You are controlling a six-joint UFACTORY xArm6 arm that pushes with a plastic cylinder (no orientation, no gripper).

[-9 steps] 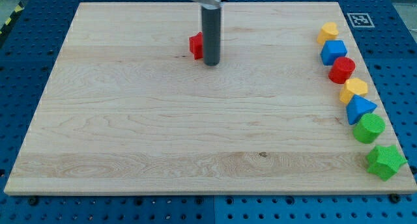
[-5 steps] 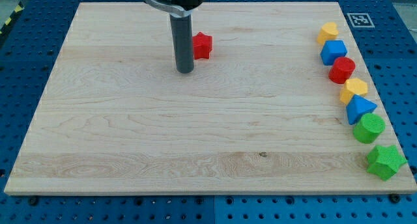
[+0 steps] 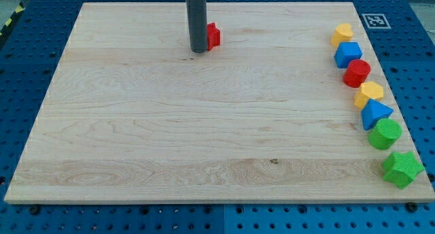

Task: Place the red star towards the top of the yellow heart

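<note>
The red star (image 3: pixel 213 36) lies near the view's top, left of centre, on the wooden board (image 3: pixel 204 139). My tip (image 3: pixel 198 50) touches the board just left of the star and the rod hides the star's left part. The yellow heart (image 3: pixel 342 33) sits far off at the view's top right, heading a line of blocks along the right edge. A wide stretch of board separates star and heart.
Below the heart along the right edge lie a blue cube (image 3: pixel 347 54), a red block (image 3: pixel 356 73), a yellow block (image 3: pixel 368 94), a blue triangle (image 3: pixel 375 114), a green cylinder (image 3: pixel 385 133) and a green star (image 3: pixel 401 169).
My tip went from the star's right side round to its left and then up the view. The star shifted slightly up.
</note>
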